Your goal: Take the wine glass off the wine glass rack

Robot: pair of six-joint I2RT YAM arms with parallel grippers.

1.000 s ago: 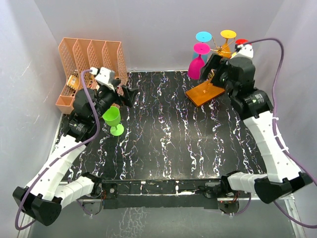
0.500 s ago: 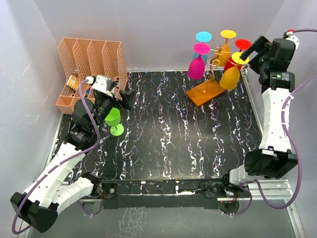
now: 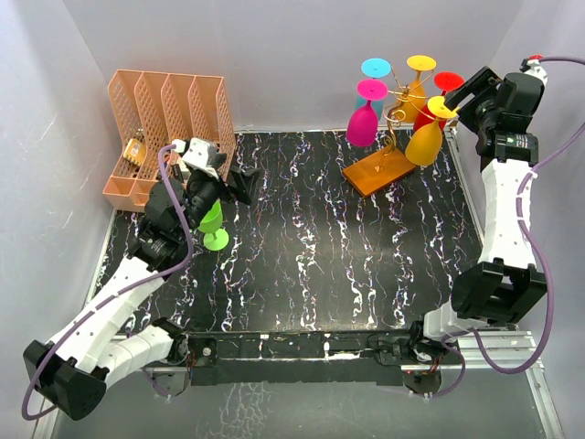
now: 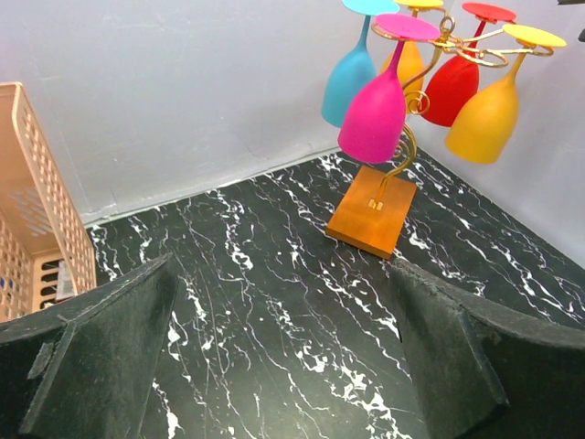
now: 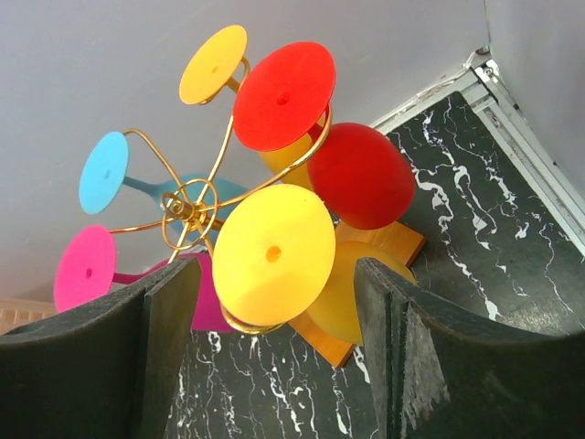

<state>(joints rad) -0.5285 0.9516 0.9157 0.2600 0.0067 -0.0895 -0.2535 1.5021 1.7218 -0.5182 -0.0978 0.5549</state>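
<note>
Rack [image 3: 378, 171]: gold wire, square orange base, upright, far right corner.
Hung glasses: pink [image 4: 377, 114], blue [image 4: 348, 78], red [image 4: 454, 87], two yellow [image 4: 484, 119], bowls down.
Green glass [image 3: 213, 224]: upright, near left edge.

right arm [image 3: 505, 206] raised, all fingers [image 5: 91, 366] spread

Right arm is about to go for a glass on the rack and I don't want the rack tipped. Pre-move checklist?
1. Right fingers open: ok.
2. Target lined up: ok. In the right wrist view the round foot of the nearest yellow plastic wine glass sits between them.
3. That glass hangs upside down on the thin gold wire rack: ok.
4. Gap to the red plastic wine glass: cannot tell, the bowls overlap in view.
5. Square orange-brown rack base flat on the black marbled table: ok.
6. Left fingers open, away from the rack: ok.
</note>
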